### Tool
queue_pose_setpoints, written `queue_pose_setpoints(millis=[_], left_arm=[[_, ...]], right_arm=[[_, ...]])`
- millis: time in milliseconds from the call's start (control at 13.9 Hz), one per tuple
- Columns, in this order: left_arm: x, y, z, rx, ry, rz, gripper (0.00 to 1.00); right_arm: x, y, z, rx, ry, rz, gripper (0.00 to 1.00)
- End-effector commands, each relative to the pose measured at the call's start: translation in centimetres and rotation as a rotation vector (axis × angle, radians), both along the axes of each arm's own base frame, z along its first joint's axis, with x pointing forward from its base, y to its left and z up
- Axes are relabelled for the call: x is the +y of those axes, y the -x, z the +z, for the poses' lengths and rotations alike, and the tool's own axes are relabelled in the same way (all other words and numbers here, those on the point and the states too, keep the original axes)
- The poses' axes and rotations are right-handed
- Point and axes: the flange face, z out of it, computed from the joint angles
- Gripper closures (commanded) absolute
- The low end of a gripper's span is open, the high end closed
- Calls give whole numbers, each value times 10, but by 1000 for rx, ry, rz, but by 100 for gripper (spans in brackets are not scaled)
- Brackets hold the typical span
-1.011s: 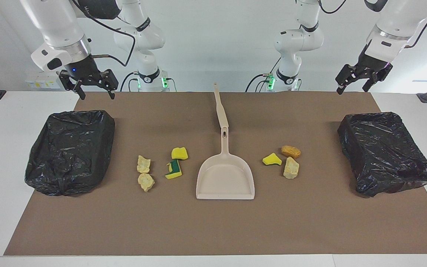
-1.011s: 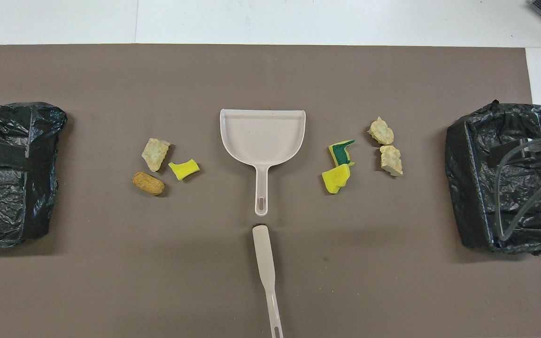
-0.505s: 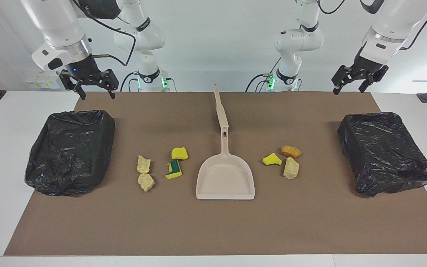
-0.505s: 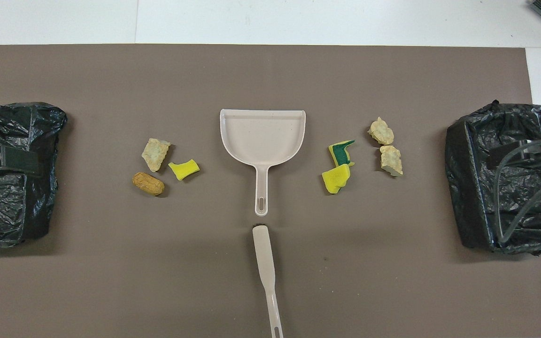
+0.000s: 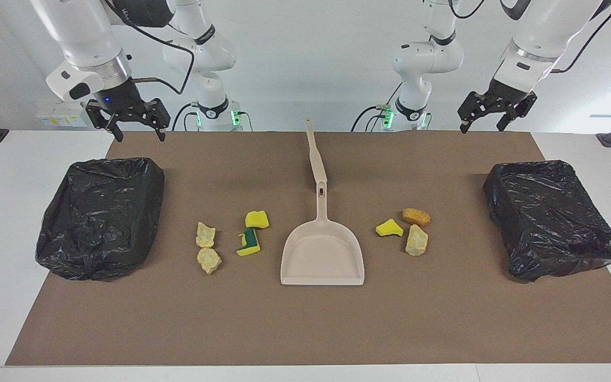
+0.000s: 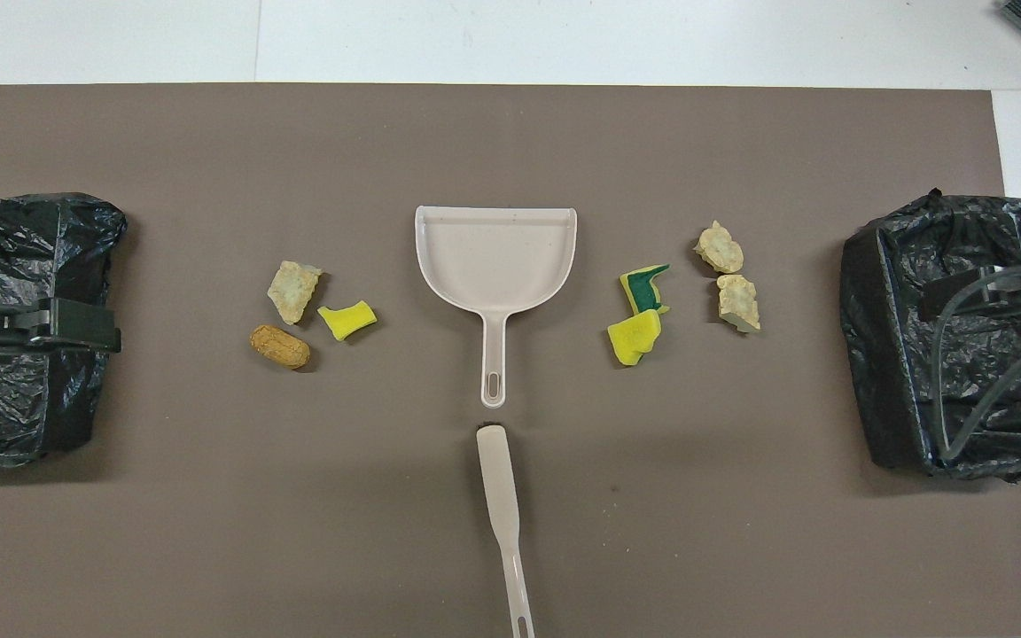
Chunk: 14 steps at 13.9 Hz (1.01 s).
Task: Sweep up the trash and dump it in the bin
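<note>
facing view: both grippers (image 5: pixel 483 117) apparently open

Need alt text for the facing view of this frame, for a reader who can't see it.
A beige dustpan lies mid-mat with seven trash scraps in two clusters beside it and a long-handled brush nearer the robots. A black-lined bin sits at each end of the table. The left gripper and right gripper hang open and empty in the air.

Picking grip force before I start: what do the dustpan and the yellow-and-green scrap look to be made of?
Dustpan: likely rigid plastic, matte beige; one smooth moulded piece with a slotted handle. Yellow-and-green scrap: probably soft kitchen sponge; yellow foam with a dark green scouring layer and ragged, torn-looking edges.
</note>
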Motion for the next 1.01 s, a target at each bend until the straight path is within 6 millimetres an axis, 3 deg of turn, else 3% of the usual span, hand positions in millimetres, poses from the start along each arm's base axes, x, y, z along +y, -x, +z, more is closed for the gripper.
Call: queue_pose_setpoints(millis=[0, 217, 505, 650, 794, 939], left_arm=[[-10, 11, -5, 8, 22, -4, 0], [-17, 16, -14, 35, 44, -7, 0], [-79, 57, -50, 90, 17, -62, 0], [-105, 83, -71, 94, 20, -71, 0], [-136, 99, -97, 96, 21, -40, 0], [-168, 116, -111, 66, 29, -32, 0]], right_arm=[[1, 7, 4, -9, -8, -12, 0], [2, 11, 4, -6, -12, -6, 0], [14, 9, -8, 46, -12, 13, 0], [35, 2, -18, 63, -10, 47, 0], [54, -7, -34, 83, -15, 70, 0], [76, -16, -54, 109, -12, 58, 0]])
